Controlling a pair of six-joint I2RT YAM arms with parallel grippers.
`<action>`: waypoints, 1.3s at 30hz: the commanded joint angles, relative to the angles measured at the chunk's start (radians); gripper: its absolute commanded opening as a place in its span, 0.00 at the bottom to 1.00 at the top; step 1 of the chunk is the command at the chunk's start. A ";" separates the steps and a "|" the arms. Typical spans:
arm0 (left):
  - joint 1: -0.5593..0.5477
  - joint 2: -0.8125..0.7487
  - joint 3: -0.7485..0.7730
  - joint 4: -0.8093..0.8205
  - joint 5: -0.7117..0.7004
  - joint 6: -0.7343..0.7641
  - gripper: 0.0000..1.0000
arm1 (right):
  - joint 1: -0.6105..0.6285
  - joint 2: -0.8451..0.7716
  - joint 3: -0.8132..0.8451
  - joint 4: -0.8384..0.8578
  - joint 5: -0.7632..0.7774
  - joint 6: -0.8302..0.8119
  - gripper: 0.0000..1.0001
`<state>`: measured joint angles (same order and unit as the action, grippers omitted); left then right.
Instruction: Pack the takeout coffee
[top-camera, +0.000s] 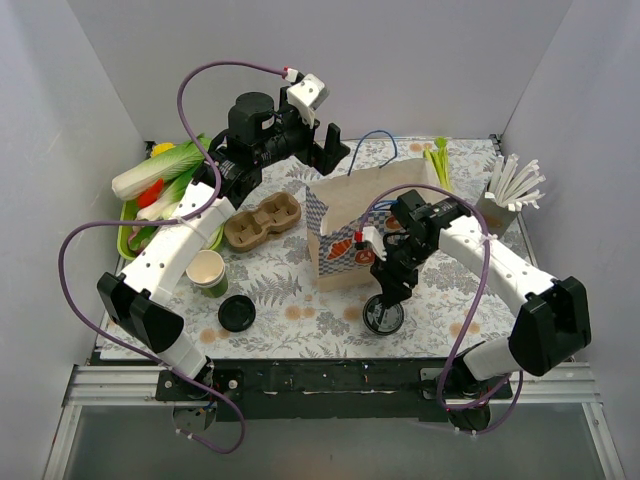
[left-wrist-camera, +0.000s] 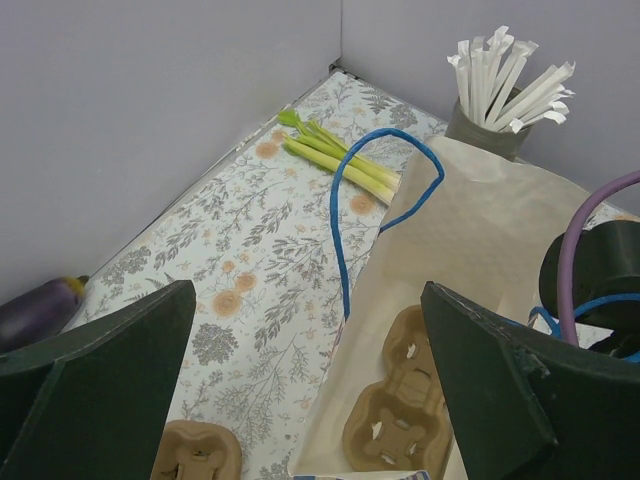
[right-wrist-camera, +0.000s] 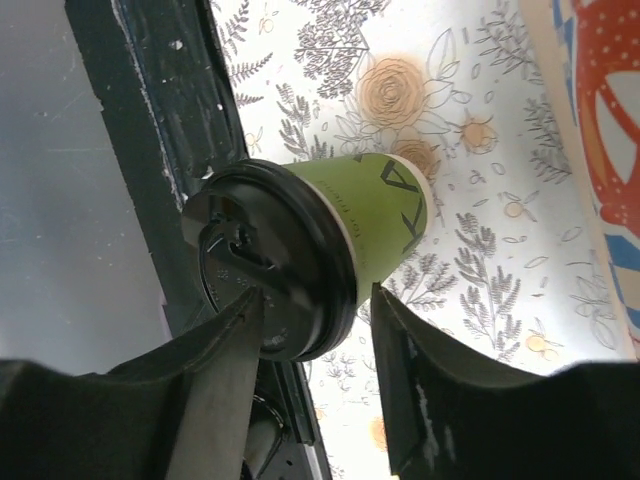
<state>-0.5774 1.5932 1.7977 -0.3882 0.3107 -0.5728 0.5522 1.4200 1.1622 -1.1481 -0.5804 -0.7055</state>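
The takeout coffee (top-camera: 383, 317) stands near the table's (top-camera: 300, 322) front edge, before the paper bag (top-camera: 345, 215), directly under the right gripper (top-camera: 388, 296). Its fingers straddle the black lid (one each side, close in). Whether they press it, I cannot tell.

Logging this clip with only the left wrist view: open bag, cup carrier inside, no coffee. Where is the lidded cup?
Observer: The takeout coffee stands on the table in front of the paper bag, near the front edge.
Reviewer: Is the right arm on it?
Observer: The right gripper is over it, jaws open either side of the black lid.
Reviewer: Any other cups out?
Observer: Yes, a lidless green cup stands left of the bag, a loose lid just nearer the arms.
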 joint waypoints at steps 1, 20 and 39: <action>0.007 -0.059 0.002 0.002 0.008 0.008 0.98 | 0.005 -0.004 0.091 0.005 0.031 0.029 0.58; 0.007 -0.061 -0.015 0.003 0.002 -0.001 0.98 | 0.078 -0.211 -0.074 0.275 0.250 0.224 0.98; 0.010 -0.064 -0.031 0.000 -0.018 0.014 0.98 | 0.097 -0.136 -0.068 0.280 0.272 0.347 0.98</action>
<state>-0.5732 1.5890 1.7657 -0.3885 0.3058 -0.5724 0.6426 1.2785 1.0824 -0.8913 -0.3088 -0.3923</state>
